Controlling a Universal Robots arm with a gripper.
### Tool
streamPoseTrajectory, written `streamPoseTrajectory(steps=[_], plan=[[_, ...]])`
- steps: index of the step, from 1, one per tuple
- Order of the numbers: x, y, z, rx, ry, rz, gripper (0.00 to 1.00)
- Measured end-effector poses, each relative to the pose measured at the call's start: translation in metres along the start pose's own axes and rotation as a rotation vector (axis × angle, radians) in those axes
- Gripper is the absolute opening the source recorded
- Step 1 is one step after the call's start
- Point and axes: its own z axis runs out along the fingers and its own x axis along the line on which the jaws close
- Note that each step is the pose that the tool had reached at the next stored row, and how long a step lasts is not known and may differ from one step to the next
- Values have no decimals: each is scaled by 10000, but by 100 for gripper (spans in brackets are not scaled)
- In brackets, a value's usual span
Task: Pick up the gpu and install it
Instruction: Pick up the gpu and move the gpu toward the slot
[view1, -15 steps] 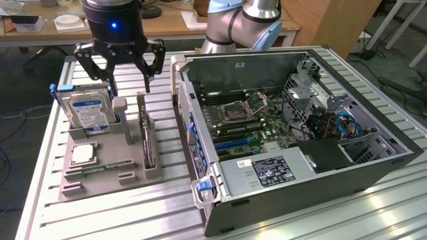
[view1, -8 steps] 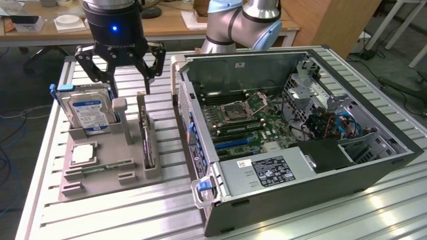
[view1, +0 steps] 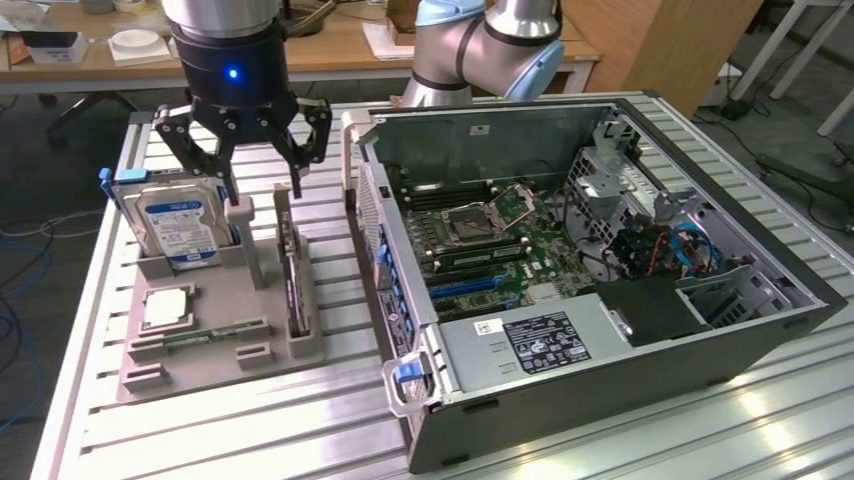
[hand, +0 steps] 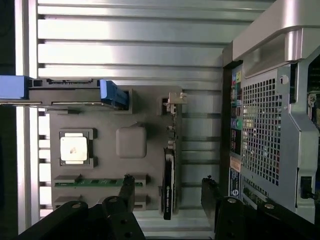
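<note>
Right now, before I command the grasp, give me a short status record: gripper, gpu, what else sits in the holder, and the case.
gripper: open, holding nothing, poised above the gpu
gpu: standing on edge in a slot of the grey holder, not yet lifted
fingers: one on each side of the gpu's line in the wrist view
also in holder: hard drive upright; processor chip flat; memory stick on edge
computer case: lying open, at the exterior view's right of the holder

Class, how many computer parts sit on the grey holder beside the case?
4: a hard drive standing upright, a processor chip lying flat, a memory stick beside it, the gpu on edge nearest the case.
</note>
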Motion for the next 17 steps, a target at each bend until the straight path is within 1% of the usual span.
streamPoseTrajectory(steps=[17], plan=[[5,-10,309,0,0,0,65]])
